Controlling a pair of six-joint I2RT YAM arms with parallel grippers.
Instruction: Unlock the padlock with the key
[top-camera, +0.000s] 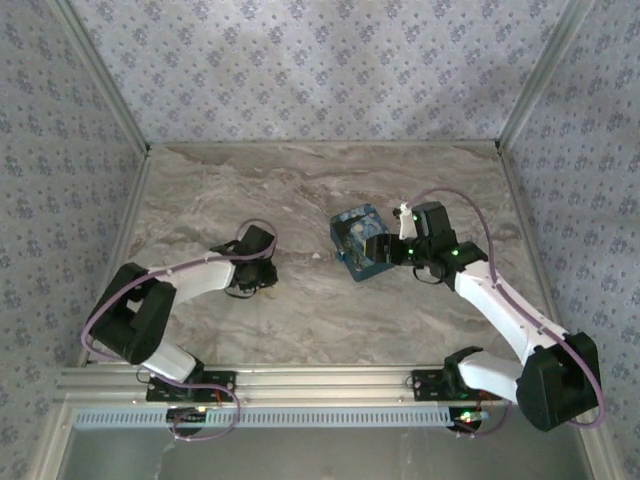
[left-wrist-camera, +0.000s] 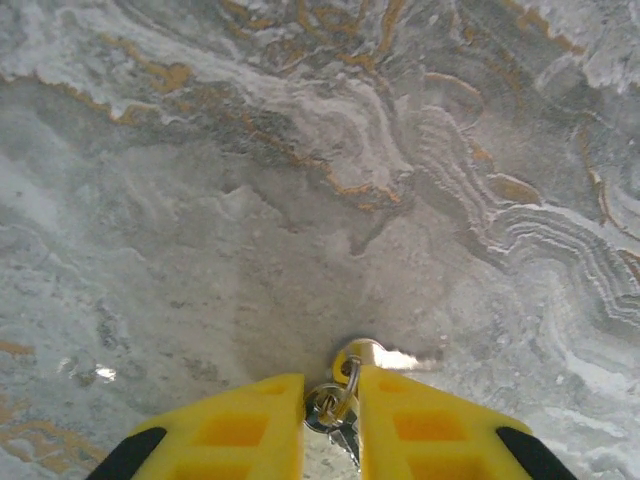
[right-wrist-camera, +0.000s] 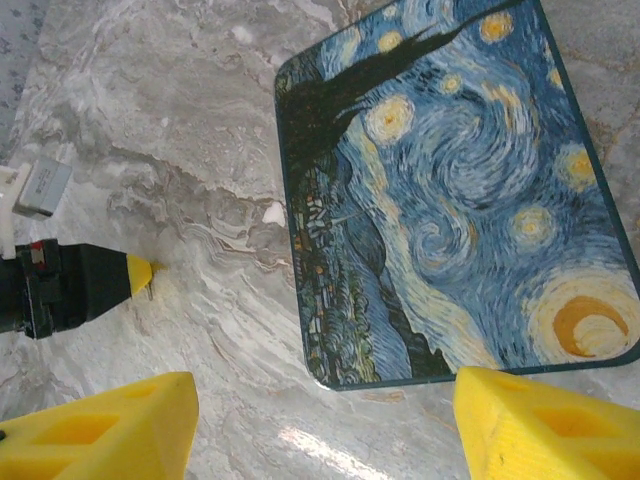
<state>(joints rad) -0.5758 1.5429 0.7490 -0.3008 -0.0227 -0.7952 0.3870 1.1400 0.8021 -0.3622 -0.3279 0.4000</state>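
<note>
We are seeing the left gripper (left-wrist-camera: 332, 378) with its yellow fingers (left-wrist-camera: 250, 425) drawn nearly together, around but not yet pinching the small brass and silver metal key on its ring (left-wrist-camera: 355, 352). The ring is sitting in the narrow gap between the fingers, and the brass end is poking out just ahead of the tips, resting against the grey veined marble tabletop (left-wrist-camera: 300, 180). The right gripper (right-wrist-camera: 322, 378) is hanging with its yellow fingers spread wide and gripping nothing. It is hovering over the near edge of the flat rectangular blue box with the swirling starry-night print (right-wrist-camera: 450, 190), one finger out over bare marble and the other over the box's corner. From above, the box is lying just beyond the right gripper and well apart from the left gripper and its key. The box is showing us its printed top, so we cannot tell what is inside, and we cannot make out the padlock.
</note>
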